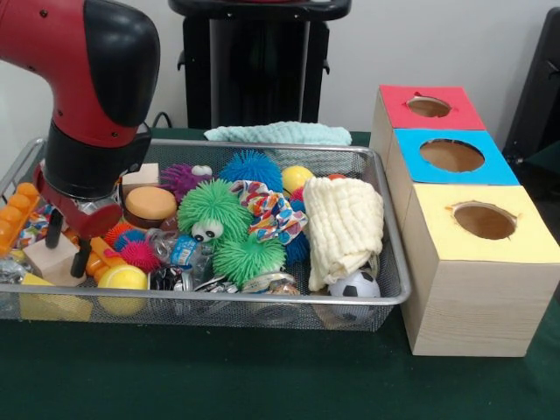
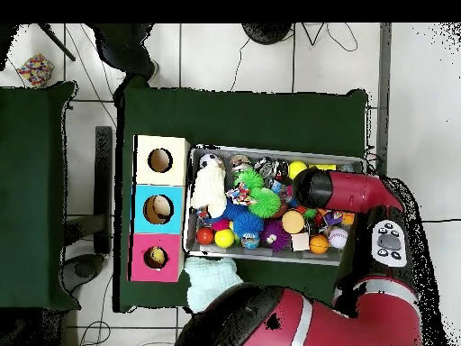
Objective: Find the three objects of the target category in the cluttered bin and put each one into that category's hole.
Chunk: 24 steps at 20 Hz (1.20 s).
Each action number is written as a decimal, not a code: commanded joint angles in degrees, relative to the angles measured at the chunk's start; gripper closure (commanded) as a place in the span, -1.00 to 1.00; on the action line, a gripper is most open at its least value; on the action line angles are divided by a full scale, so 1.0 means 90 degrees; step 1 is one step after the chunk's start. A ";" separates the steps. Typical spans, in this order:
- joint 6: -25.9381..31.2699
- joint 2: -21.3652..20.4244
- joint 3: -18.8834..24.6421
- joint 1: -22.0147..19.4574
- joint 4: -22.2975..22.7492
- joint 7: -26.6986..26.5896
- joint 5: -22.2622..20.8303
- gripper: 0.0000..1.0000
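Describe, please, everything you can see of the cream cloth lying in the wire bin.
The cream cloth is a soft, waffle-textured fabric, loosely folded into a thick pad with layered edges showing along its lower side. It lies slumped at the end of the wire bin nearest the coloured boxes. A small soccer ball sits against its lower edge, and a patterned fabric piece touches its other side. In the overhead view it reads as a pale, elongated bundle. Nothing grips it.

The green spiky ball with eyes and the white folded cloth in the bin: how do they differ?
The green spiky ball with eyes is round and bristly; the white folded cloth is flat, soft and draped. The ball lies mid-bin, the cloth at the end nearest the wooden boxes. Both rest in the wire mesh bin.
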 commanded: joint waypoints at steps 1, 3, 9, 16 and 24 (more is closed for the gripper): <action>-0.0221 0.0014 0.0749 0.0059 -0.0356 -0.1095 -0.0545 -1.00; -0.0266 0.0011 0.0808 0.0029 -0.0423 -0.1163 -0.0618 -1.00; 0.0706 -0.0211 0.1630 -0.0479 0.0581 -0.0546 0.0628 -1.00; 0.1336 -0.0319 0.2098 -0.0667 0.0984 -0.0531 0.1240 -1.00; 0.1730 -0.0006 0.2334 -0.0919 0.0460 -0.1444 0.0819 -1.00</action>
